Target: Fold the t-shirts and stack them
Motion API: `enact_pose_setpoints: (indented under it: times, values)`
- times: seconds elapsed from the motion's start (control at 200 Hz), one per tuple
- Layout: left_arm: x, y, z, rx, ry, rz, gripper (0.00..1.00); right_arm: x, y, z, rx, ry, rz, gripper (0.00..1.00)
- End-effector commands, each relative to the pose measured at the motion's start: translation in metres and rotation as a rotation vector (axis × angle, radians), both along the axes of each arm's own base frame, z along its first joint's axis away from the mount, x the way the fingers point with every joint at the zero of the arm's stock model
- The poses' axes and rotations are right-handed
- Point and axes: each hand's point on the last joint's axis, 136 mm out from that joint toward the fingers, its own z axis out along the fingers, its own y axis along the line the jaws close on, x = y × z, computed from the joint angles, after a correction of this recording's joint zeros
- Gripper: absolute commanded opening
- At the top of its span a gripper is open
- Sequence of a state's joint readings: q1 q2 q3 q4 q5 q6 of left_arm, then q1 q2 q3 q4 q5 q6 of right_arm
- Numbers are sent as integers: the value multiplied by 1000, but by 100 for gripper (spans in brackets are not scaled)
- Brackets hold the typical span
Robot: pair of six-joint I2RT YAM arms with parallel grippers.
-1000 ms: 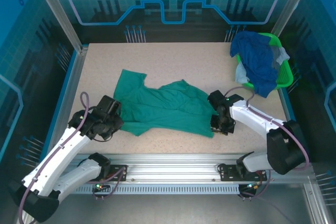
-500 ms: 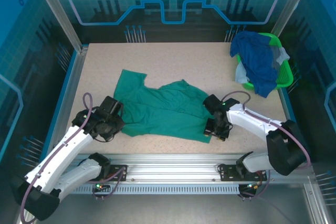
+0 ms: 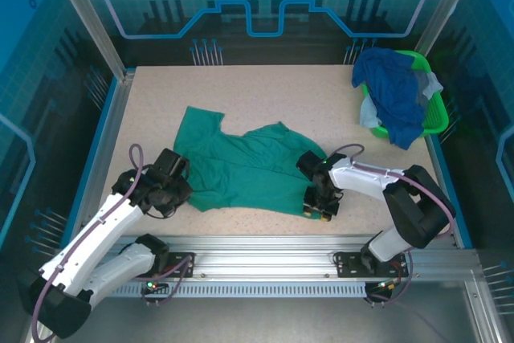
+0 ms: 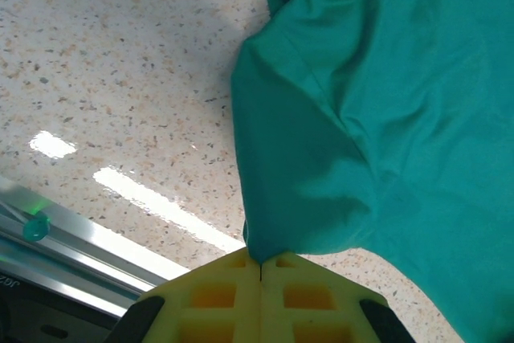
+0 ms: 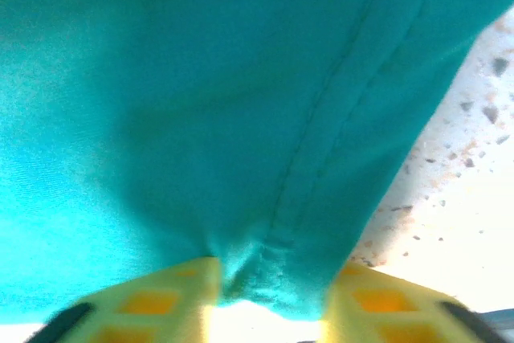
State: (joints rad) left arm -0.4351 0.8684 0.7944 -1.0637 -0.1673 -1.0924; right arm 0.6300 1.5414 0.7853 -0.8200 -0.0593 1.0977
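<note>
The green shirt [image 3: 241, 168] lay rumpled on the table [image 3: 273, 90], left of centre and toward the near edge, with one sleeve reaching toward the far left. The left gripper [image 3: 181, 191] sat at the shirt's near left edge. In the left wrist view its yellow pads [image 4: 217, 299] were pressed together with a corner of the cloth pinched between them. From there the fabric rose and spread to the right, over bare speckled tabletop on the left and the metal rail [image 4: 88, 238] below. The right gripper [image 3: 320, 205] was at the shirt's near right corner, low on the table. In the right wrist view its pads [image 5: 148, 301] stood a little apart, closing around a bunched fold of the hem, with a stitched seam running up from the grip and a strip of tabletop at the right. The shirt was stretched loosely between the two grippers, with creases across its middle. At the far right corner a blue shirt [image 3: 397, 98] was heaped in the green basket [image 3: 436, 118] and hung over its front rim, with a grey shirt [image 3: 430, 83] at its right side and a pale shirt [image 3: 369, 115] at its left side, well apart from the green shirt.
</note>
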Motion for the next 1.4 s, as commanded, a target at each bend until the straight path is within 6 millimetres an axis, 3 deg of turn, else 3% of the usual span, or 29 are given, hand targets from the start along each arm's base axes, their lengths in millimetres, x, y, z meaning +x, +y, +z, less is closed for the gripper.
enact_pose_setpoints:
  times: [0.0, 0.055, 0.095, 0.215, 0.395, 0.475, 0.545, 0.64, 0.74, 0.995, 1.095, 1.16, 1.23, 1.396]
  values:
    - [7, -7, 5, -22, -44, -39, 0, 14, 10, -12, 2, -47, -44, 13]
    - [17, -8, 13, -16, -85, -44, 0, 31, 12, 1, 0, -119, -23, 2]
    - [27, -9, 23, -11, -125, -47, 0, 46, 13, 17, -8, -185, 8, 0]
    - [77, -14, 72, -32, -282, -39, 0, 108, 16, 94, 9, -406, 66, 0]
    - [169, -6, 193, -70, -604, 3, 0, 189, 9, 220, 95, -739, 83, 0]
    - [195, -2, 248, -55, -739, -11, 0, 211, 10, 269, 143, -868, 111, 0]
    - [206, 3, 289, -49, -845, -17, 0, 224, 10, 304, 187, -973, 130, 0]
    - [207, 8, 333, -69, -966, -11, 0, 229, 10, 348, 252, -1089, 148, 0]
    - [193, 9, 378, -62, -1098, -35, 0, 221, 12, 390, 319, -1211, 194, 0]
    - [126, 24, 477, -9, -1417, -40, 0, 164, 3, 470, 431, -1453, 237, 0]
    - [113, 28, 507, 7, -1488, -35, 0, 148, 0, 491, 475, -1509, 223, 0]
    - [118, 26, 519, 5, -1504, -44, 0, 146, 0, 499, 496, -1519, 209, 0]
    - [138, 22, 519, 4, -1477, -51, 0, 153, 5, 506, 526, -1523, 201, 0]
    - [206, 25, 504, -57, -1414, -41, 0, 200, 17, 504, 563, -1489, 176, 0]
